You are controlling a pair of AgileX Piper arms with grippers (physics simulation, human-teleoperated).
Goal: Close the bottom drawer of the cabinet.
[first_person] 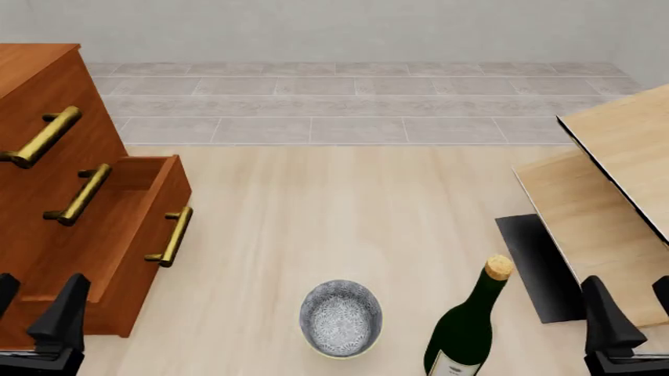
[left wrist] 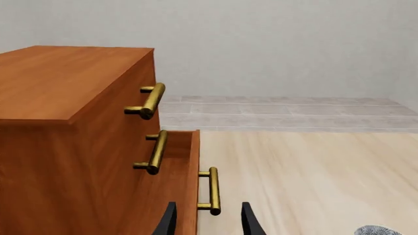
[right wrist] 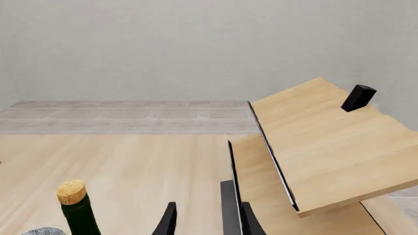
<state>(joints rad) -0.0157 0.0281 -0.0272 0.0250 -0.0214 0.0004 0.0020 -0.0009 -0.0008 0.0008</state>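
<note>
The reddish-brown cabinet [first_person: 42,157] stands at the left, with three brass bar handles. Its bottom drawer [first_person: 136,227] is pulled out, the front panel sticking forward of the two drawers above, and its handle [first_person: 171,236] faces the table's middle. My left gripper [first_person: 34,309] is open at the lower left, close beside the cabinet's near side and short of the drawer front. In the left wrist view the cabinet [left wrist: 65,98] fills one side, and the bottom drawer's handle [left wrist: 212,191] shows ahead of the open left gripper [left wrist: 209,223]. My right gripper [first_person: 634,309] is open at the lower right, holding nothing.
A grey speckled bowl [first_person: 341,318] and a green corked bottle [first_person: 465,329] stand near the front middle. Pale light-wood furniture [first_person: 616,180] fills the right side, with a small black block [right wrist: 359,97] on top. The right gripper [right wrist: 209,223] hangs beside its edge.
</note>
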